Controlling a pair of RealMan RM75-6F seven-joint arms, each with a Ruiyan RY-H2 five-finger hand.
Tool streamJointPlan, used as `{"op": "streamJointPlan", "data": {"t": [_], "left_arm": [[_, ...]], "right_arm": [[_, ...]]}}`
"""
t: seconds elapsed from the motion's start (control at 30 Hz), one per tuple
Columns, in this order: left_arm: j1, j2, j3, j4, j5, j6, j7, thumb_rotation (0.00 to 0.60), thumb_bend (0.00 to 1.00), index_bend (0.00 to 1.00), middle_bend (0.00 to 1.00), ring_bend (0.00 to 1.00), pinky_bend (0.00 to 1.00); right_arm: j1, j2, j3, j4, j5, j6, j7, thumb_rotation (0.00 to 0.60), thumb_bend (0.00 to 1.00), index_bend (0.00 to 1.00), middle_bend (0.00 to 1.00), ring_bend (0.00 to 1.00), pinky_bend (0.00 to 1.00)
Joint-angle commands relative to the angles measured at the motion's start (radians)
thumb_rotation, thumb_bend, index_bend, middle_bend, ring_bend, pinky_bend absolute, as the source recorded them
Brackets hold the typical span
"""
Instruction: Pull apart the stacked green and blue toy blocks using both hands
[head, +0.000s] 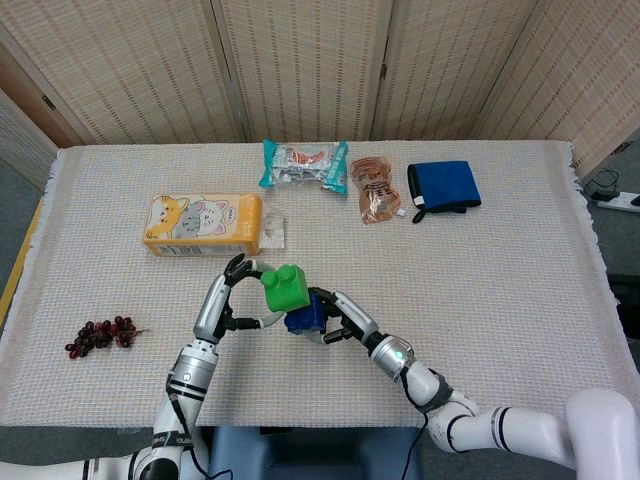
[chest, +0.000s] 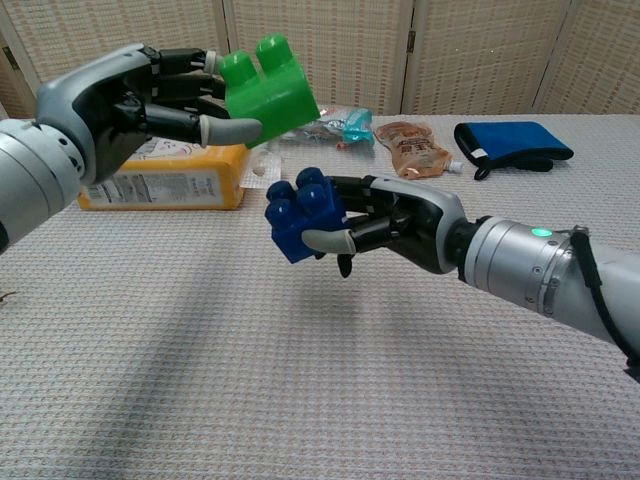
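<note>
The green block and the blue block are apart, both held above the table. My left hand grips the green block, raised and tilted, up at the left. Lower and to the right, my right hand holds the blue block with its studs facing up and left. A clear gap separates the two blocks in the chest view.
A yellow cat-print box lies behind the left hand. At the back are a teal snack packet, an orange pouch and a blue cloth. A bunch of dark grapes lies at the left on the woven table cover.
</note>
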Motion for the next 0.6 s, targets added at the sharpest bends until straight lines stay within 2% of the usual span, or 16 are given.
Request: {"op": "streamJointPlan", "data": {"t": [0.03, 0.17, 0.37, 0.47, 0.6], "left_arm": [[0.017, 0.015, 0.030, 0.031, 0.014, 0.001, -0.014, 0.600, 0.38, 0.65, 0.90, 0.38, 0.00], [0.040, 0.026, 0.085, 0.085, 0.050, 0.000, -0.033, 0.600, 0.39, 0.65, 0.90, 0.38, 0.00], [0.059, 0.004, 0.155, 0.213, 0.119, 0.017, -0.027, 0.600, 0.38, 0.65, 0.90, 0.38, 0.00], [0.079, -0.025, 0.206, 0.306, 0.165, 0.039, -0.028, 0.600, 0.38, 0.65, 0.90, 0.38, 0.00], [0.094, -0.059, 0.250, 0.403, 0.216, 0.057, -0.035, 0.600, 0.38, 0.65, 0.90, 0.38, 0.00]], "right_arm": [[-0.019, 0.052, -0.020, -0.023, -0.040, 0.049, -0.105, 0.600, 0.41, 0.69, 0.52, 0.49, 0.60], [-0.055, 0.139, -0.048, -0.081, -0.048, 0.092, -0.245, 0.600, 0.41, 0.69, 0.52, 0.49, 0.60], [-0.094, 0.259, -0.077, -0.169, -0.029, 0.107, -0.374, 0.600, 0.41, 0.69, 0.52, 0.49, 0.60], [-0.117, 0.299, -0.106, -0.175, -0.043, 0.134, -0.479, 0.600, 0.41, 0.69, 0.52, 0.49, 0.60], [-0.137, 0.327, -0.125, -0.168, -0.016, 0.129, -0.549, 0.600, 0.41, 0.69, 0.52, 0.49, 0.60]]}}
